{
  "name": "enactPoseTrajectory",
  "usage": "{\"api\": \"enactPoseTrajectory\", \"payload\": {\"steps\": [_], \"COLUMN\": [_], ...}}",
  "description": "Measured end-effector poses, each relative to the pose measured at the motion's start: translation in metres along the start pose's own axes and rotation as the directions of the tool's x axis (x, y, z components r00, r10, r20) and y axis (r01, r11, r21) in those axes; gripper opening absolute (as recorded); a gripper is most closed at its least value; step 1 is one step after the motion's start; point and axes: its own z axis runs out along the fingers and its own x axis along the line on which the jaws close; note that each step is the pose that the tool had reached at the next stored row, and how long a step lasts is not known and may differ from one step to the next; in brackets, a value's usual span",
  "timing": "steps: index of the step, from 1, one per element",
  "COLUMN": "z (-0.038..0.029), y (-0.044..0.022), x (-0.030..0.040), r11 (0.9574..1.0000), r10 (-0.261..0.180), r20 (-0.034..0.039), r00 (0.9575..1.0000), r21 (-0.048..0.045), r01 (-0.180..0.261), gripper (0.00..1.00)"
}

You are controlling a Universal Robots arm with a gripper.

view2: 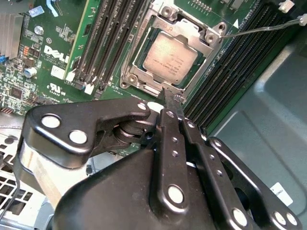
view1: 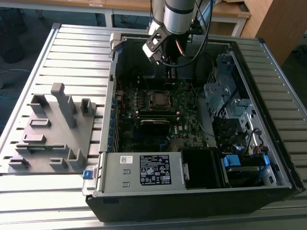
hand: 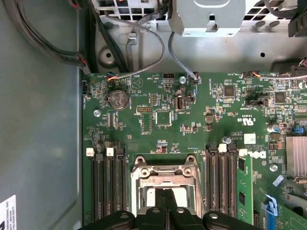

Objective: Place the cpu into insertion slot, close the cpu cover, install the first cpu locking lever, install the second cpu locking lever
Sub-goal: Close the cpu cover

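Second wrist view: cpu (view2: 170, 60) seated in the insertion slot (view2: 125, 80), cpu cover (view2: 199, 34) lying flat over its edges.
I see the end effector (view2: 166, 96) pinched narrow and holding nothing, its tip right at the slot's rim; in the exterior view the arm (view1: 177, 14) hangs over the open computer case (view1: 144, 191) on the slatted tabletop (view1: 72, 52), above the green motherboard (view1: 189, 122).

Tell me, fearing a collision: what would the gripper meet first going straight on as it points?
Probably the edge of the thin silvery metal cpu cover framing the dull grey square cpu; depth from the gripper is unclear.
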Motion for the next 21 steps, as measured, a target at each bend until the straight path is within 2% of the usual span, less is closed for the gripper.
{"api": "enactPoseTrajectory", "payload": {"steps": [6,12,21], "z": [0.0004,0.0010,0.0024], "y": [-0.0001,-0.0013,-0.0059], "x": [-0.0005,-0.0051,-0.0059], "r11": [1.0000,1.0000,1.0000], "r10": [0.000,0.000,0.000], "r20": [-0.0005,-0.0002,-0.0003], "r00": [1.0000,1.0000,1.0000], "r21": [0.0002,0.0003,0.0003], "r01": [0.000,0.000,0.000], "gripper": [0.10,0.10,0.10]}}
